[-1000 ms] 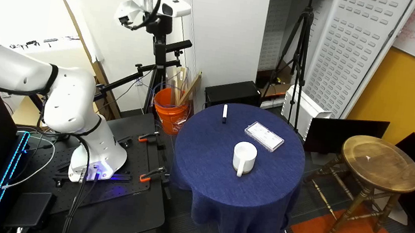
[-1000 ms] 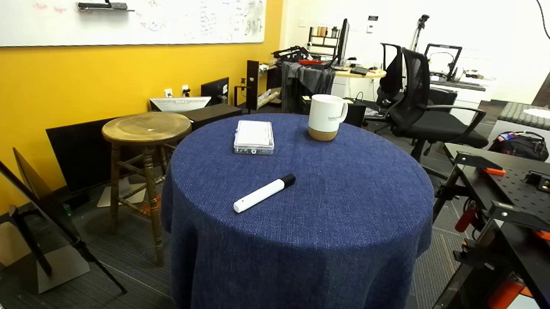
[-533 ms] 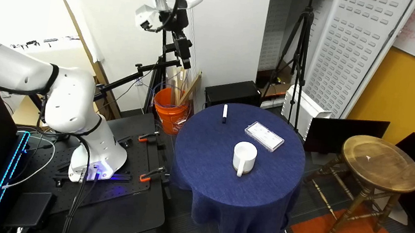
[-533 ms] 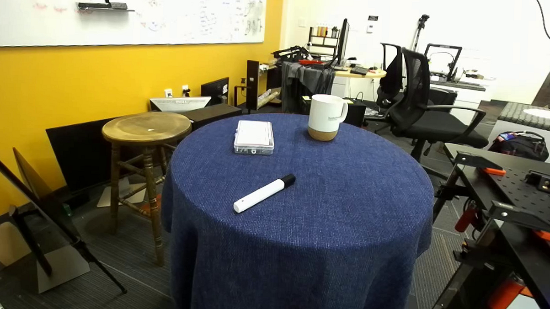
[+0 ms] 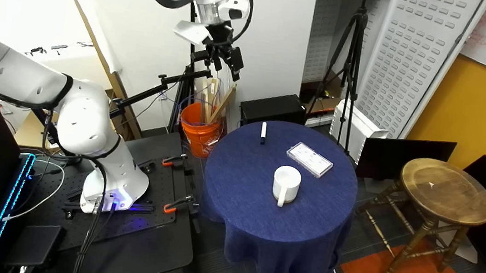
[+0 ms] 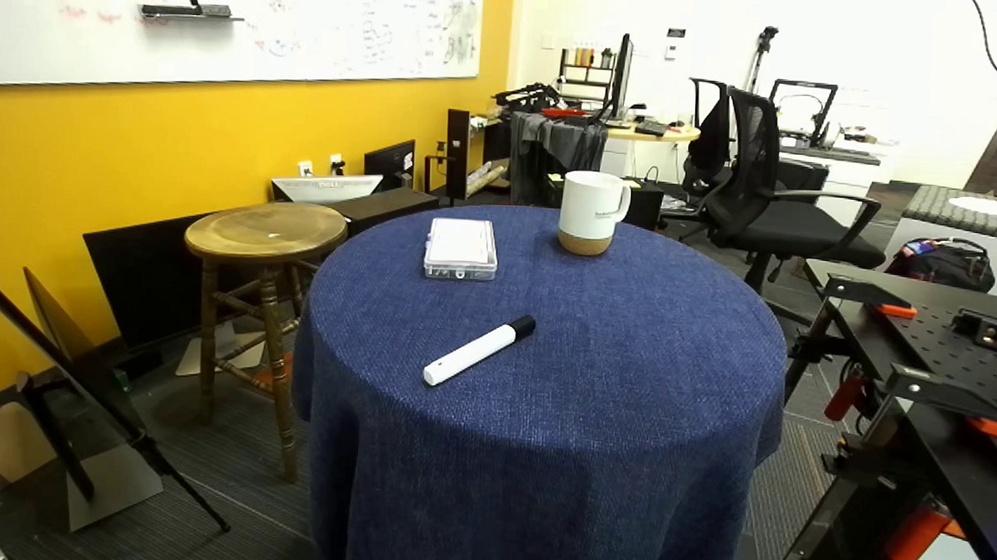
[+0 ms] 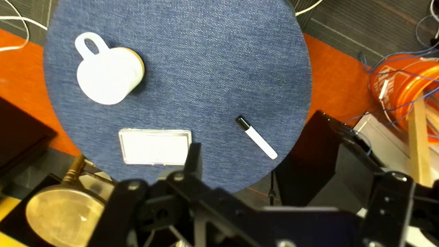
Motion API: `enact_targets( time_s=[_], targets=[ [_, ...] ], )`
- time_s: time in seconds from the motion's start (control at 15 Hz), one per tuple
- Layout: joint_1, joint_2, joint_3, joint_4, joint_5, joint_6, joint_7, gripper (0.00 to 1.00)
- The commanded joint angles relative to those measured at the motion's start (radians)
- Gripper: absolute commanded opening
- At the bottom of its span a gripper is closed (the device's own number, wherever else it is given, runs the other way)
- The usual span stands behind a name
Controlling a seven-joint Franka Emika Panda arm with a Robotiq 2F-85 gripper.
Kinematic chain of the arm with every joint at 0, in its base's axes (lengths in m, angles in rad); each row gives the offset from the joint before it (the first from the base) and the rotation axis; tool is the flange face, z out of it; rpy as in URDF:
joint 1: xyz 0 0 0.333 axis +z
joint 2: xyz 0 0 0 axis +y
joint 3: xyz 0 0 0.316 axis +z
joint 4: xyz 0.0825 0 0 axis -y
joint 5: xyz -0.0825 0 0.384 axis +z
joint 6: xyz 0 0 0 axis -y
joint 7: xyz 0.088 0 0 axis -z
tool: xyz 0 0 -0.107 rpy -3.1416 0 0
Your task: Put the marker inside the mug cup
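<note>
Blue cloth (image 6: 524, 505) covers the round worktop (image 6: 654, 343), and on it the mug cup (image 6: 588, 207) stands upright, white above and cork-brown at the base, with small dark lettering on its side that is hard to read. In an exterior view its mouth (image 5: 288, 174) faces up and shows a white inner wall; in the wrist view glare washes that mouth out, so the inside cannot be judged there. The marker (image 6: 479, 351) lies flat on the cloth, outside the mug cup and well apart from it, its white end near the worktop's edge and its black cap turned inward. Near the mug cup sits a flat clear-sided box (image 6: 461, 272), lid down, with a white sheet (image 6: 460, 241) filling most of its top; what lies beneath the sheet cannot be made out. Low down near the worktop, an orange bucket (image 5: 200, 139) holds several wooden strips (image 5: 222, 105), which lean and rise past its rim. The pincer (image 5: 226, 72) hangs well above the cloth, away from both mug cup and marker, and it is released: in the wrist view its two fingers (image 7: 194, 160) stand wide apart.
</note>
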Motion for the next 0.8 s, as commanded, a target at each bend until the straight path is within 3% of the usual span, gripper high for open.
enact_targets(
  time_s=[0.0,0.33,0.4,0.73],
  targets=[
    [0.060,0.097,-0.020,0.018,0.013,0.073,-0.153,1.00],
    [0.095,0.200,-0.014,0.038,0.010,0.170,-0.298,1.00],
    [0.076,0.155,0.000,0.008,0.001,0.146,-0.245,1.00],
    [0.076,0.168,0.001,0.008,0.001,0.150,-0.249,1.00]
  ],
)
